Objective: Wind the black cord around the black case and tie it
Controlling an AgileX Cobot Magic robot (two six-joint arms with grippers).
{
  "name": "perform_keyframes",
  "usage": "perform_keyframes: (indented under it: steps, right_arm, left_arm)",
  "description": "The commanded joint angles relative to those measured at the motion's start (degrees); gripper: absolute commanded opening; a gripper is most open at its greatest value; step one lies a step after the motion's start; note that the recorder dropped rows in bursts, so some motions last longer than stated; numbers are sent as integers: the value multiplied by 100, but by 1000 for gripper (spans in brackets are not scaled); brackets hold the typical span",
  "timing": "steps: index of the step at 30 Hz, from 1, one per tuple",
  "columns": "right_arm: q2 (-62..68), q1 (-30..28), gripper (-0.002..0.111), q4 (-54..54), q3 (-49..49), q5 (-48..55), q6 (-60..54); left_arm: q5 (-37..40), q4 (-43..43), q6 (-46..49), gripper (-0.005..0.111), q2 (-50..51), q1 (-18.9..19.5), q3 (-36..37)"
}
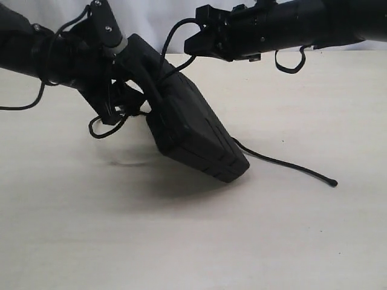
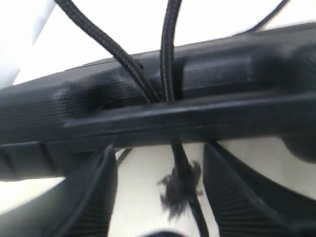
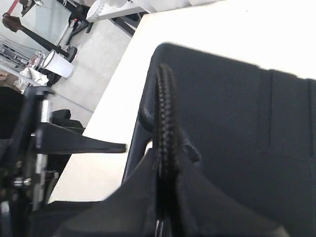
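While the right end effector [image 3: 165, 173] pinches limp cord [image 3: 165, 113], the left end effector [image 2: 158, 148] gapes empty; the knot [image 2: 180, 190] between its fingers [image 2: 232, 197] seems grippable.

The matte black case [image 1: 193, 130] is tilting on one corner; the black cord [image 1: 284, 164] is crossing it, trailing across the surface [image 1: 254, 241].

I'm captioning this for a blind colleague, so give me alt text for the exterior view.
A black case stands tilted on a pale table, one lower corner down, its raised end up by the left gripper. The right gripper holds the black cord above the case, and the cord's loose end trails across the table to the right.
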Motion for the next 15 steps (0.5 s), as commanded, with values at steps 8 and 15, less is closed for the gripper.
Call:
perform_keyframes:
  steps: [8,15]
  right_arm:
    - [-61,-10,4,213,-55,46,20]
    - [-61,-10,4,149,-55,45,20]
  left_arm:
    - [766,-111,-359,52,331,-11,-19]
    - [394,-1040,1023,50,1132,-11,-19]
